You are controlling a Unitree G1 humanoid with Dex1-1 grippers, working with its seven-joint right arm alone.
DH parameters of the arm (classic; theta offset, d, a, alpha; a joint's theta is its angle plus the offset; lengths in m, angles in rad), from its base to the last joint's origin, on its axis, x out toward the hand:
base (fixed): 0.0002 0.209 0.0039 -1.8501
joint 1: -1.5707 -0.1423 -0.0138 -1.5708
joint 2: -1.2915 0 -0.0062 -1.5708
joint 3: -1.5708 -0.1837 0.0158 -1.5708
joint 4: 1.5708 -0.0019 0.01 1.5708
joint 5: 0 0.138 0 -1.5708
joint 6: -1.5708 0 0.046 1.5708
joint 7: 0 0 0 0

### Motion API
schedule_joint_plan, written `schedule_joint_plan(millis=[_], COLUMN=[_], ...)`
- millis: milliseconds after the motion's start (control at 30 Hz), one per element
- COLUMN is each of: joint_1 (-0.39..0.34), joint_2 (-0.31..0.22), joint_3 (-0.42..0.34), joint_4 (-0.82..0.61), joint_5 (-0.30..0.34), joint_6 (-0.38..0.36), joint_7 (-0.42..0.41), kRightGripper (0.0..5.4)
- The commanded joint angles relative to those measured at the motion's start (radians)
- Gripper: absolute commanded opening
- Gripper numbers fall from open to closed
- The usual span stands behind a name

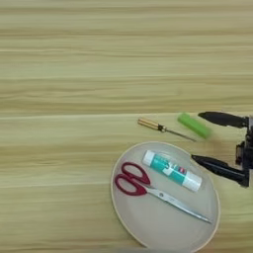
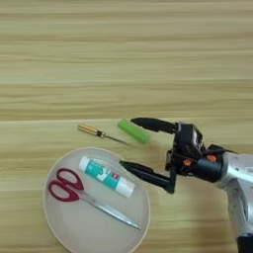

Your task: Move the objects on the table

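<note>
A round beige plate (image 1: 148, 222) lies at the front of the table (image 1: 74, 74). On it rest red-handled scissors (image 1: 132, 180), blades pointing right, and a white-and-teal glue stick (image 1: 172, 170). Just behind the plate lie a thin screwdriver with an amber handle (image 1: 150, 124) and a small green block (image 1: 194, 125). My right gripper (image 2: 127, 143) is open, its two black fingers spread wide. The far finger's tip sits beside the green block (image 2: 133, 131). The near finger's tip reaches over the plate's right rim toward the glue stick (image 2: 106, 176). Nothing is held.
The silver forearm (image 2: 237, 183) enters from the lower right corner. The table's wide back and left parts show only wood grain.
</note>
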Motion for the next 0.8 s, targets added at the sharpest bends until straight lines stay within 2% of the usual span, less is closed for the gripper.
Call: schedule_joint_plan(millis=[33, 167, 300, 467, 633, 800], joint_1=[0.032, 0.078, 0.104, 0.101, 0.083, 0.05], joint_2=[-0.075, -0.085, -0.075, -0.076, -0.06, -0.051], joint_3=[-0.01, 0.02, 0.052, 0.142, 0.202, 0.24], joint_4=[-0.147, -0.216, -0.263, -0.259, -0.225, -0.194], joint_5=[-0.005, -0.047, -0.072, -0.205, -0.307, -0.369], joint_6=[0.042, 0.049, 0.012, 0.002, -0.011, 0.01], joint_7=[-0.048, -0.064, -0.06, -0.118, -0.189, -0.259], kRightGripper=[5.38, 5.38, 5.38, 5.38, 5.38, 5.38])
